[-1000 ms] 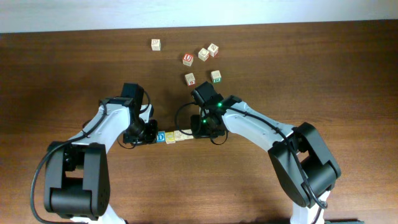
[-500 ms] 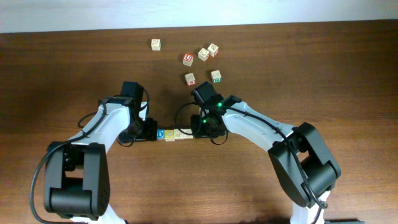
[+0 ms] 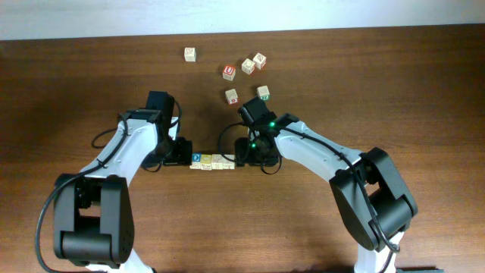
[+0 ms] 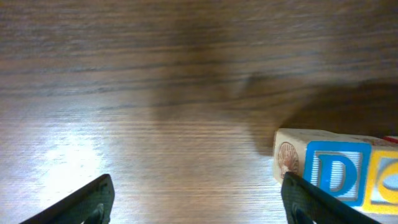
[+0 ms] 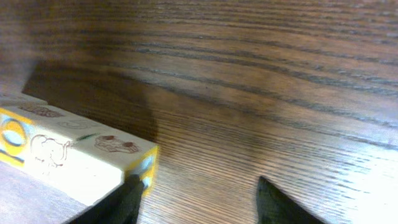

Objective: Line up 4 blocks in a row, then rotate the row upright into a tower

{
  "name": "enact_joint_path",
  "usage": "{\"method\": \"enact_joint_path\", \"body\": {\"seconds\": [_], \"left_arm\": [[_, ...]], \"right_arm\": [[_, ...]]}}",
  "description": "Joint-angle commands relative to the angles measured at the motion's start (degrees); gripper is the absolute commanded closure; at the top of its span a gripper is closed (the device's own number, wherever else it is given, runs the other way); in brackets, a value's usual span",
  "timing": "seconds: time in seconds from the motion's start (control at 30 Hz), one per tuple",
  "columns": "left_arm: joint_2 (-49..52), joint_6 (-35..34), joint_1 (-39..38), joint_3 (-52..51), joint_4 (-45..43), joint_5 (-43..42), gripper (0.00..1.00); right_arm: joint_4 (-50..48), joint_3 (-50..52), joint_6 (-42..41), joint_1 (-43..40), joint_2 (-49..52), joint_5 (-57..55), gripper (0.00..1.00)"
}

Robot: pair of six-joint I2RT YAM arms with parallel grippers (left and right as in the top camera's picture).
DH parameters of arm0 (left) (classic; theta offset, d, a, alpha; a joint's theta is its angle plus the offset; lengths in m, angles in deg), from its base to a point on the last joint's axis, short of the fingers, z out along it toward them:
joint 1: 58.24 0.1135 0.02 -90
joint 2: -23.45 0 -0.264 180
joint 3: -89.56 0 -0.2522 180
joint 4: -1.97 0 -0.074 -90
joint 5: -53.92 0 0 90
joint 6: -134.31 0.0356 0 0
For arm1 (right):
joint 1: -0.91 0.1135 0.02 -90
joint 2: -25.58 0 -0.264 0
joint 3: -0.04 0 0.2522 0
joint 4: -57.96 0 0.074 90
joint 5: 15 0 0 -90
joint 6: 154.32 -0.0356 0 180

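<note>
Four blocks lie in a row on the table: blue "D" block (image 3: 196, 158), yellow-faced block (image 3: 206, 161), then two pale wood blocks (image 3: 217, 161) (image 3: 227, 162). My left gripper (image 3: 181, 154) stands open just off the row's left end, apart from it. In the left wrist view the "D" block (image 4: 336, 174) sits behind my right-hand finger (image 4: 308, 202), and the left gripper (image 4: 199, 205) holds only bare table. My right gripper (image 3: 242, 155) is open at the row's right end. In the right wrist view the end block (image 5: 81, 158) lies beside one finger (image 5: 121, 202) of the right gripper (image 5: 196, 202).
Several loose cubes lie at the back: a pale one (image 3: 189, 54), the red "U" cube (image 3: 229, 71), two pale ones (image 3: 248, 66) (image 3: 260, 60), another (image 3: 232, 96) and the green-faced cube (image 3: 263, 92), close behind my right arm.
Both grippers have opened and let go of the row's ends. The row has shifted slightly back and lies free. The left gripper has drawn a little away from the "D" block.
</note>
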Motion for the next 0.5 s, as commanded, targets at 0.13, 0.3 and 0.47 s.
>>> {"method": "enact_joint_path", "body": {"seconds": [0.13, 0.3, 0.47], "left_arm": [[0.5, -0.1, 0.0, 1.1, 0.6, 0.1, 0.15], [0.5, -0.4, 0.1, 1.1, 0.6, 0.1, 0.11], [0.5, -0.4, 0.1, 1.1, 0.6, 0.1, 0.11]], "right_arm": [[0.3, -1.4, -0.8, 0.6, 0.1, 1.5, 0.30], [2.4, -1.5, -4.6, 0.5, 0.1, -1.3, 0.21], [5.4, -1.5, -10.1, -1.3, 0.1, -4.0, 0.15]]}}
